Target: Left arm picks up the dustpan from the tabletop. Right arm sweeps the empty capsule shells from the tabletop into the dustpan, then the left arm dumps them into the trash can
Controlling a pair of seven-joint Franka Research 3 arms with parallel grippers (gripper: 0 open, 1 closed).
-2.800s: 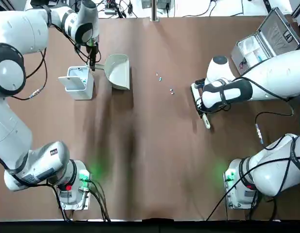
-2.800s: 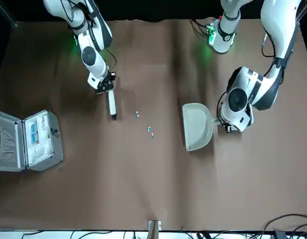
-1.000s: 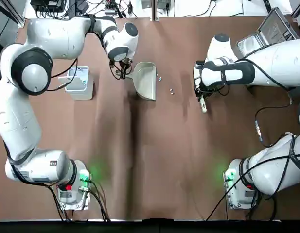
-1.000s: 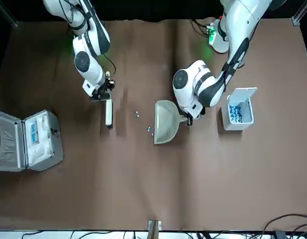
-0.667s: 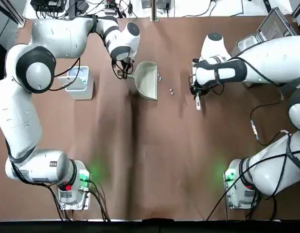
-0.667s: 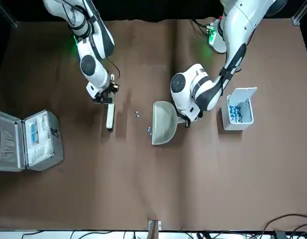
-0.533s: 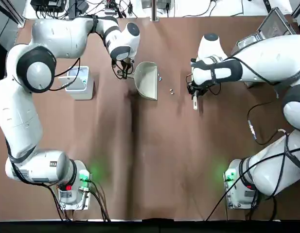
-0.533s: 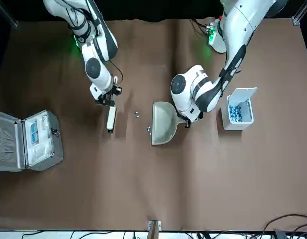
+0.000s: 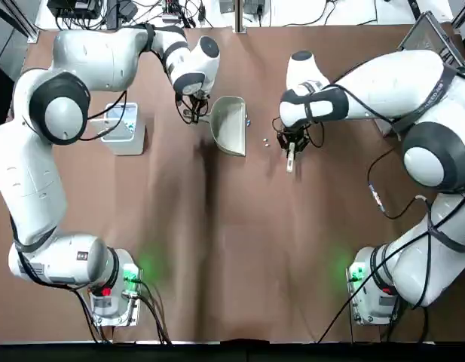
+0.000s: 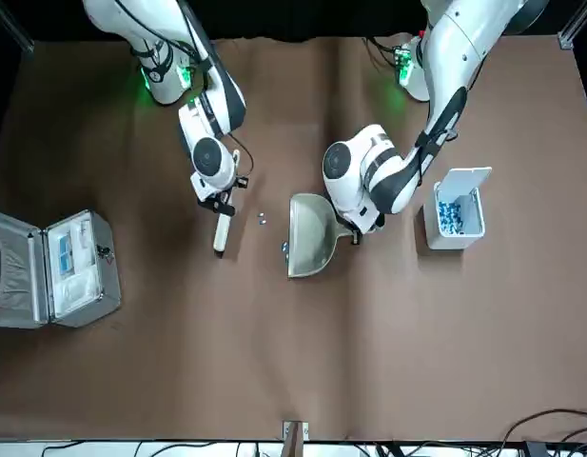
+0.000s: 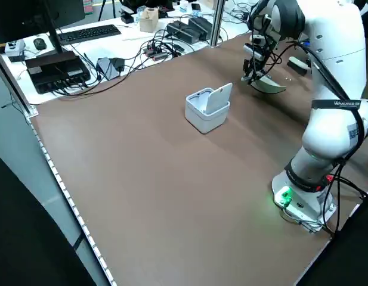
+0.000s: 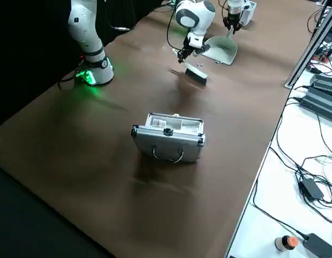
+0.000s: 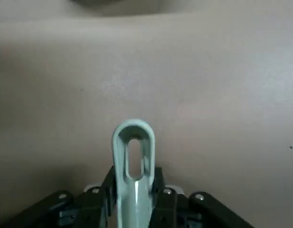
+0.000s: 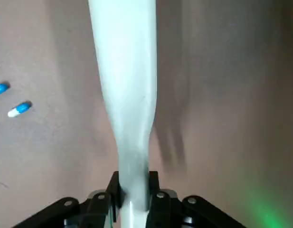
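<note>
The cream dustpan (image 9: 230, 124) rests on the brown tabletop (image 9: 240, 249) with its open mouth facing the capsule shells. My left gripper (image 9: 193, 113) is shut on its thin handle (image 13: 133, 161). Two shells lie at the pan's lip and two (image 9: 266, 140) lie a little to its right; in the right wrist view they (image 14: 19, 109) show as blue and white. My right gripper (image 9: 292, 139) is shut on the white brush (image 9: 291, 157), just right of the shells, with the brush low over the table. The white trash can (image 9: 120, 124) stands open, left of the dustpan.
An open silver case (image 10: 50, 267) lies at the table's far right edge from the robot. The trash can (image 10: 455, 219) holds blue and white pieces. Monitors, a keyboard and cables (image 11: 82, 47) lie on a white desk beyond the table.
My left arm carried the dustpan from beside the trash can to the shells, then held it nearly still. My right arm brought the brush leftwards, closer to the shells.
</note>
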